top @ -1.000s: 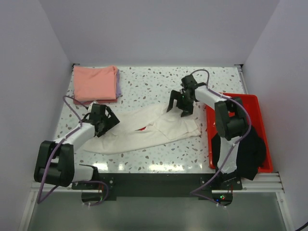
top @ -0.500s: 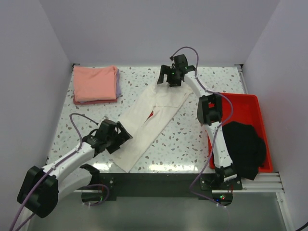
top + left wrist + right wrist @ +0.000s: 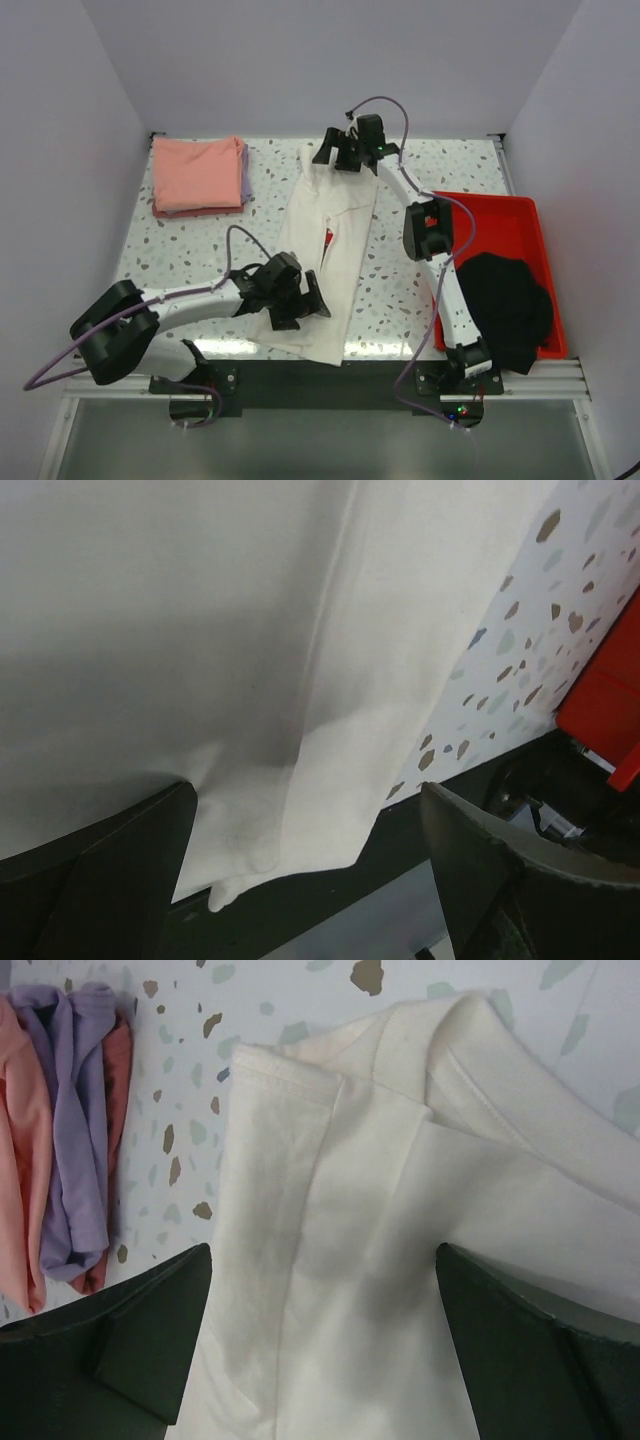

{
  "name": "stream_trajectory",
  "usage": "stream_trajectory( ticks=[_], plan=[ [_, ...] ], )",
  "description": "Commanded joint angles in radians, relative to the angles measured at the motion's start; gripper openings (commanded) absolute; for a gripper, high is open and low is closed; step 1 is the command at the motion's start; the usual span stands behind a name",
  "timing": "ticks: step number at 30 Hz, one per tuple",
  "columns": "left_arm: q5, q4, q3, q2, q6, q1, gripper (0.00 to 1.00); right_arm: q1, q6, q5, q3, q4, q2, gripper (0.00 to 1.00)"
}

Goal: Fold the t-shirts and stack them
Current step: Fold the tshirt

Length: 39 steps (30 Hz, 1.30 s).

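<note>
The left gripper (image 3: 303, 303) is released, its jaws wide apart above the near end of the cream-white t-shirt (image 3: 322, 240). The hem lies under its fingers, at the near edge of the table (image 3: 200, 262). The right gripper (image 3: 340, 156) is released too, its jaws spread above the far end of the same shirt. The shirt lies as one long strip between both claws. Left of the right claw, well apart, the folded salmon-pink t-shirt (image 3: 195, 175) rests on the lavender t-shirt (image 3: 78, 1120).
</note>
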Motion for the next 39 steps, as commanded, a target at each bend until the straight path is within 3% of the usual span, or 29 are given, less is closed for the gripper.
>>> stream_trajectory(
  ticks=[1, 7, 11, 16, 19, 25, 27, 28, 31, 32, 34, 36, 39],
  plan=[
    [0.095, -0.019, 0.017, 0.146, 0.066, -0.083, 1.0, 0.048, -0.014, 0.08, 0.013, 0.006, 0.108, 0.99],
    [0.141, 0.055, 0.163, 0.31, 0.139, -0.153, 1.0, 0.088, -0.016, 0.129, 0.003, 0.058, 0.09, 0.99],
    [0.103, -0.011, 0.232, 0.336, 0.168, -0.172, 1.0, 0.117, -0.085, 0.178, 0.005, 0.023, 0.062, 0.99],
    [-0.097, -0.197, 0.314, 0.191, 0.221, -0.209, 1.0, 0.119, -0.128, 0.217, -0.013, -0.022, -0.033, 0.99],
    [-0.226, -0.305, 0.4, 0.107, 0.258, -0.258, 1.0, 0.123, -0.167, 0.223, -0.062, -0.02, -0.168, 0.99],
    [-0.248, -0.436, 0.376, -0.054, 0.22, -0.262, 1.0, 0.123, -0.209, 0.261, -0.104, -0.087, -0.428, 0.99],
    [-0.25, -0.469, 0.292, -0.13, 0.188, -0.262, 1.0, 0.123, -0.192, 0.292, -0.266, -0.118, -0.592, 0.99],
    [-0.251, -0.477, 0.226, -0.156, 0.156, -0.262, 1.0, 0.125, -0.184, 0.301, -0.462, -0.117, -0.669, 0.99],
    [-0.257, -0.503, 0.135, -0.257, 0.102, -0.262, 1.0, 0.145, -0.152, 0.382, -0.801, -0.042, -0.973, 0.99],
    [-0.257, -0.506, 0.087, -0.279, 0.093, -0.262, 1.0, 0.163, -0.119, 0.416, -1.013, -0.024, -1.043, 0.99],
    [-0.244, -0.491, 0.03, -0.314, 0.088, -0.261, 1.0, 0.176, -0.082, 0.46, -1.273, 0.001, -1.249, 0.99],
    [-0.216, -0.459, 0.0, -0.317, 0.096, -0.262, 0.98, 0.186, -0.007, 0.467, -1.41, -0.002, -1.408, 0.99],
    [-0.181, -0.396, -0.044, -0.302, 0.113, -0.261, 0.84, 0.218, 0.052, 0.471, -1.587, -0.059, -1.527, 0.99]
  ],
)
